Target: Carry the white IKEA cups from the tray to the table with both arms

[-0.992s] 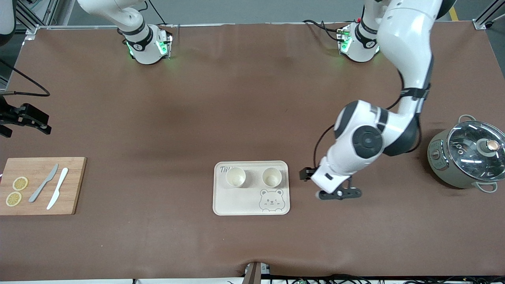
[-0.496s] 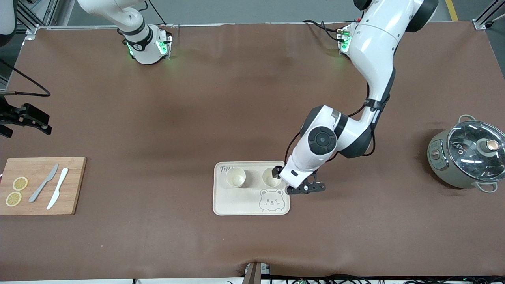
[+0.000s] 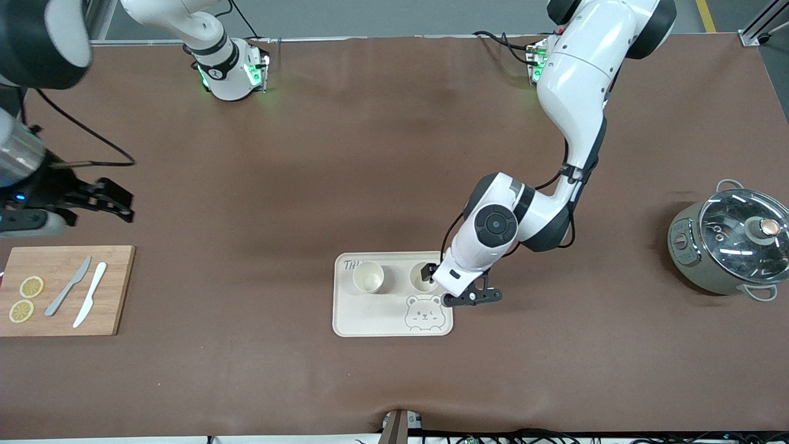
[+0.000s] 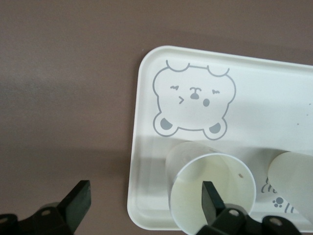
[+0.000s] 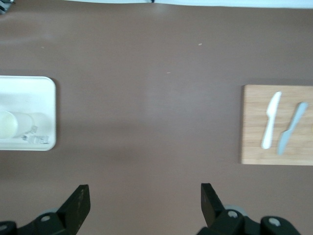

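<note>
Nothing is moved yet: both white IKEA cups (image 3: pixel 368 277) are seen upright on the tray (image 3: pixel 370 317), side by side along its edge farther from the front camera, above the bear print. The left gripper (image 3: pixel 445 285) is positioned at the cup (image 4: pixel 211 191) toward the left arm's end of the tray, jaws spread wide; in the left wrist view one finger sits over the cup's mouth and the other outside the tray edge, so the wall is straddled but not gripped. The right gripper (image 5: pixel 142 208) is open and empty, held over bare table (image 3: pixel 246 203) near the cutting board (image 3: pixel 117 290). Both lifts and placements are judged outstanding. Also noted: two knives (image 3: pixel 80 293) and lemon slices (image 3: pixel 26 298) on the board, and a lidded pot (image 3: pixel 730 243) at the left arm's end. The table around the tray is not obstructed; the neighbouring cup is judged the only collision risk.
</note>
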`<state>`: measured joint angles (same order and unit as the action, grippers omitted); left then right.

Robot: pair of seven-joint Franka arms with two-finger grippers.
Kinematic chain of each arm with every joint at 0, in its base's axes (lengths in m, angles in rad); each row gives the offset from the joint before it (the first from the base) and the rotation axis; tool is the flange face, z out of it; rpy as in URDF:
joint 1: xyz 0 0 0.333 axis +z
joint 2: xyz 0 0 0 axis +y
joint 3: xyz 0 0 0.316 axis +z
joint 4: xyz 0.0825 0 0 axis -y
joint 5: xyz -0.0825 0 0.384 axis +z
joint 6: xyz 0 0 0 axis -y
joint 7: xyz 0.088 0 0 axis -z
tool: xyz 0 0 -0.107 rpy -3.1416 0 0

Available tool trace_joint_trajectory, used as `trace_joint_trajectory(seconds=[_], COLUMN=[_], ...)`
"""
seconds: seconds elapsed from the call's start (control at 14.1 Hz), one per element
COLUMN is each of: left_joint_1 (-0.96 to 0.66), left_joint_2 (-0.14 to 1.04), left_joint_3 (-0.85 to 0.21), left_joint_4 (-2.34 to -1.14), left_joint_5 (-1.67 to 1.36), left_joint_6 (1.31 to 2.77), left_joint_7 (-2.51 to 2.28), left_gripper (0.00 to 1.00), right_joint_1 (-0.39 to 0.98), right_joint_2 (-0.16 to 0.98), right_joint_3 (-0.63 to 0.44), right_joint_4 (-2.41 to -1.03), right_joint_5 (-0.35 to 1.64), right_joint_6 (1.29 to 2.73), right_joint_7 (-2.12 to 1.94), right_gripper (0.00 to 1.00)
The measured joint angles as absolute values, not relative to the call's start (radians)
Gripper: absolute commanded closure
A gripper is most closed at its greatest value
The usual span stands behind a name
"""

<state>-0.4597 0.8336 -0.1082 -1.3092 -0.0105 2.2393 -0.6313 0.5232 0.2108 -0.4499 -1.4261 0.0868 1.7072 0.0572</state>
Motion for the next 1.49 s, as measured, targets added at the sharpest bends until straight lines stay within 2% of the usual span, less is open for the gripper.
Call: trace_joint_trajectory(seconds=[0.35,0.42,0.5,1.06,1.49], left_joint_1=[-0.478,-0.481,-0.483,-0.492,-0.503], left_joint_2=[0.869,0.876,0.880,0.895,0.894], left_joint_3=[-0.107,-0.107,-0.106,-0.088,-0.083], left_joint_4=[-1.309,-1.309,-1.309,-1.307,-1.292], left_joint_5=[0.020,0.022,0.022,0.059,0.087], left_joint_6=[2.267,2.273,2.276,2.278,2.279], left_joint_7=[-0.632,-0.632,-0.640,-0.731,-0.757], left_gripper=[0.00,0.53,1.00,1.00,1.00], right_joint_1=[0.650,0.671,0.691,0.833,0.859], right_joint_2=[0.306,0.323,0.342,0.500,0.607], right_joint_3=[-0.447,-0.446,-0.446,-0.443,-0.407], right_joint_4=[-1.428,-1.428,-1.429,-1.431,-1.428], right_joint_5=[0.185,0.190,0.195,0.212,0.213], right_joint_6=[1.821,1.842,1.865,1.975,2.096], right_joint_7=[0.280,0.302,0.326,0.507,0.516], right_gripper=[0.00,0.00,0.00,0.00,0.00])
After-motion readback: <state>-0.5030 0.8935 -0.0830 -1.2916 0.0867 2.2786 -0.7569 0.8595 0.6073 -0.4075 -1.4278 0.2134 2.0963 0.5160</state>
